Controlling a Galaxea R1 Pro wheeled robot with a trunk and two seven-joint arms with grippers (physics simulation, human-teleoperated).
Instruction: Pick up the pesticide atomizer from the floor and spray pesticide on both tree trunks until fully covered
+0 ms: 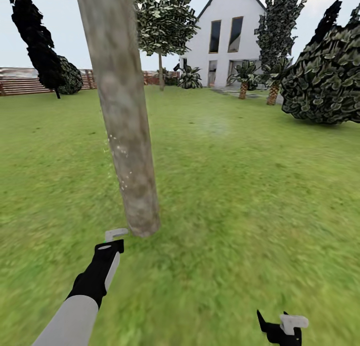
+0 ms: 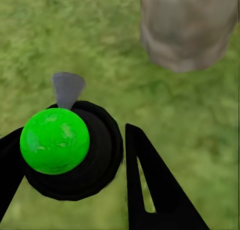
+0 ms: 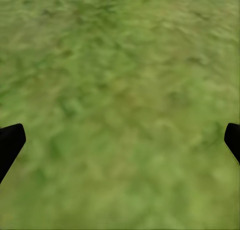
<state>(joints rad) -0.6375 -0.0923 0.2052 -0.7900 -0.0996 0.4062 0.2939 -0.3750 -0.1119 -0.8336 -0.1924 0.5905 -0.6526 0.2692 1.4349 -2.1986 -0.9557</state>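
Clamped between left gripper (image 2: 75,170) fingers, atomizer (image 2: 55,140) points at tree trunk (image 2: 187,28); right gripper (image 3: 120,145) spread apart.

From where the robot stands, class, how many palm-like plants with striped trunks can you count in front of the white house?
2. One palm-like plant stands before the white house, by the doorway; the other palm-like plant is to its right, beside the large dark bush. Others may be hidden behind foliage.

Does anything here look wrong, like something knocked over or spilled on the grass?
Nothing stands out. The tree trunk leans in the head view, probably from the camera's angle. The left gripper holds the green-topped sprayer beside it, and pale specks dot the bark.
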